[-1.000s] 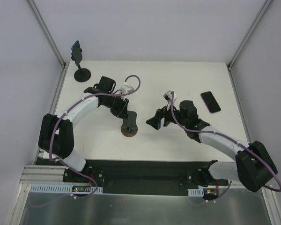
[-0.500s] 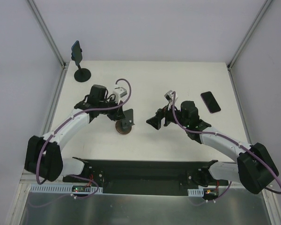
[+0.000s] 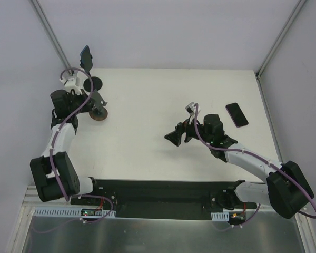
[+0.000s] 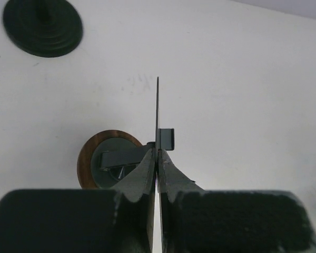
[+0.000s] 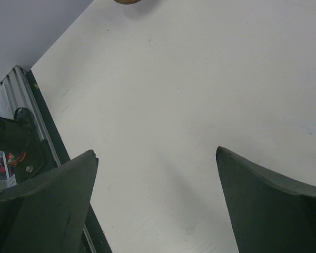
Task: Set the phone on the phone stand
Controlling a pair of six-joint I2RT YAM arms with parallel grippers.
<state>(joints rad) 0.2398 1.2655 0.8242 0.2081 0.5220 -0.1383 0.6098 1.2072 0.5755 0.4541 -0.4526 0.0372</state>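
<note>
The phone point(image 3: 85, 56), black with a bluish edge, sits upright in the clamp head of the phone stand at the far left corner. The stand's round black base point(image 3: 96, 83) point(image 4: 42, 26) is partly hidden behind my left arm. Just in front of it, my left gripper point(image 3: 95, 103) point(image 4: 157, 151) is shut on the thin grey plate point(image 4: 158, 108) of a brown-based stand point(image 3: 100, 115) point(image 4: 87, 157). My right gripper point(image 3: 175, 138) point(image 5: 155, 153) hangs open over bare table near the middle, with nothing between its fingers.
A second black phone with a reddish rim point(image 3: 236, 114) lies flat at the right side of the table. Metal frame posts point(image 3: 52, 39) rise at the far corners. The dark base rail point(image 3: 158, 192) runs along the near edge.
My left gripper closed on the grey plate and swung from the table's middle to the far left, taking the brown-based stand along. The right arm stayed put.
</note>
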